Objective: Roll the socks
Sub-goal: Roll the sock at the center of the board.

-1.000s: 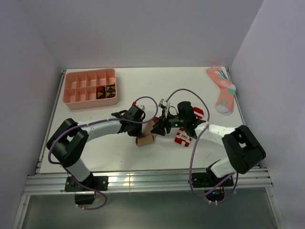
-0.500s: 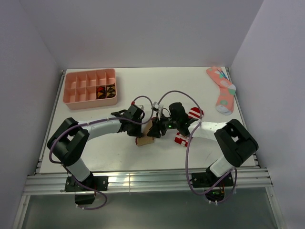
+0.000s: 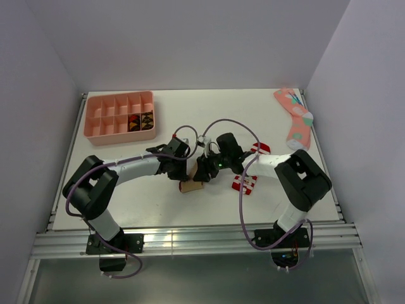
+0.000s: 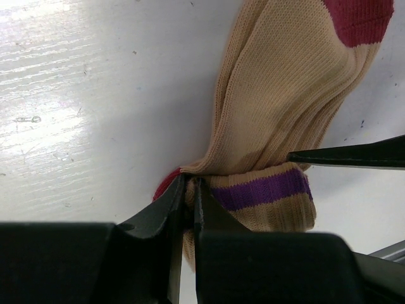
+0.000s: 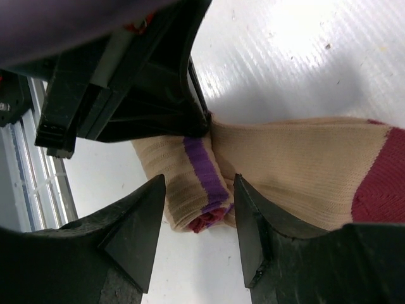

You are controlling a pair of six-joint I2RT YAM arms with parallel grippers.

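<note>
The tan sock [image 3: 192, 186] lies at mid-table, its purple-striped cuff end rolled into a short tube with dark red showing inside [image 5: 205, 218]. My left gripper [image 4: 188, 190] is shut on the tan fabric right where the roll meets the flat part [image 4: 285, 95]. My right gripper [image 5: 199, 182] is open, its two fingers standing either side of the rolled end without pressing it. In the top view the left gripper [image 3: 182, 170] and the right gripper [image 3: 204, 171] meet just above the roll. The red-and-white striped sock [image 3: 244, 183] lies to the right, partly under the right arm.
A pink divided tray [image 3: 120, 137] sits at the back left with dark items in two cells. A pink sock with teal and grey pattern [image 3: 296, 123] lies at the back right. Both arms' cables loop over the table's middle.
My right gripper has moved only a little, staying near the tan roll, and opened slightly wider. The left gripper kept its pinch and barely moved.
</note>
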